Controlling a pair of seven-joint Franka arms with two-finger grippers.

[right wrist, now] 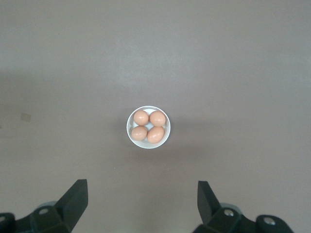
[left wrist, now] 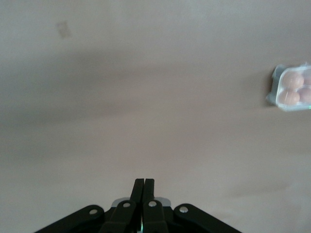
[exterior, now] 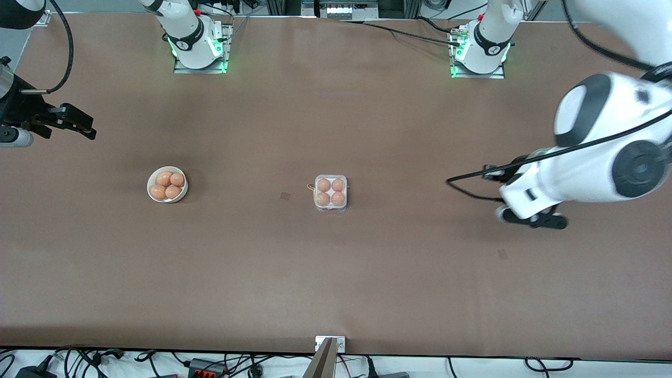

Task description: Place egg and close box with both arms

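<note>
The left gripper (left wrist: 143,187) is up in the air over bare table (exterior: 367,283) at the left arm's end. Its two black fingers (left wrist: 137,190) are pressed together, tip to tip, and there is nothing between them. In the front view this gripper (exterior: 535,220) hangs under the big white left arm (exterior: 604,152), well apart from the box.

The right gripper (right wrist: 142,201) is up high too, at the right arm's end of the table. Its two fingers (right wrist: 75,196) stand wide apart and hold nothing. In the front view this gripper (exterior: 68,122) sticks out from the edge of the picture, well apart from the bowl.

The box (exterior: 331,192) sits on the table about in the middle, between the two arms. It is small, square and made of clear plastic. Four orange-brown eggs lie in it, one in each cell, such as the egg (exterior: 324,185) in the corner toward the robots. The lid looks to be down over them. In the left wrist view the box (left wrist: 291,87) shows at the edge, partly cut off.

The bowl (exterior: 167,184) is round and white. It stands on the table toward the right arm's end, well apart from the box. Four more eggs (right wrist: 148,125) lie in it, touching one another. In the right wrist view the bowl (right wrist: 148,127) shows in the middle, with bare table all around it.
</note>
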